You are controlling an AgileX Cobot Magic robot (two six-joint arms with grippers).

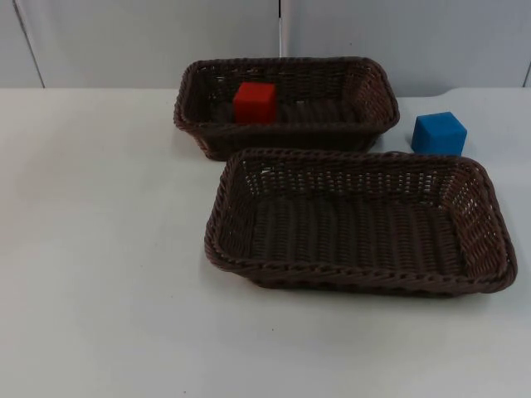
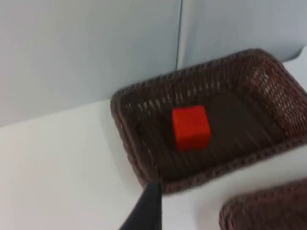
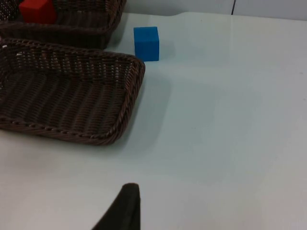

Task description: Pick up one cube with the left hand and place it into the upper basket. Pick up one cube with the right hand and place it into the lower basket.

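A red cube point(image 1: 255, 103) rests inside the upper basket point(image 1: 282, 63), toward its left end. On the bare table, right of that basket and just behind the lower basket's point(image 1: 357, 278) far right corner, stands a blue cube point(image 1: 439, 133). Nothing lies in the lower basket. My left gripper point(image 2: 148, 211) hovers in front of the upper basket point(image 2: 125, 134), short of its near rim and apart from the red cube point(image 2: 191, 127). My right gripper point(image 3: 124, 206) hangs over the table right of the lower basket point(image 3: 129, 96), well back from the blue cube point(image 3: 146, 43).
The two dark woven baskets stand close together, the lower one's back rim almost touching the upper one's front. White table top point(image 1: 99, 249) stretches to the left and front. A grey partition wall point(image 1: 149, 41) closes off the back.
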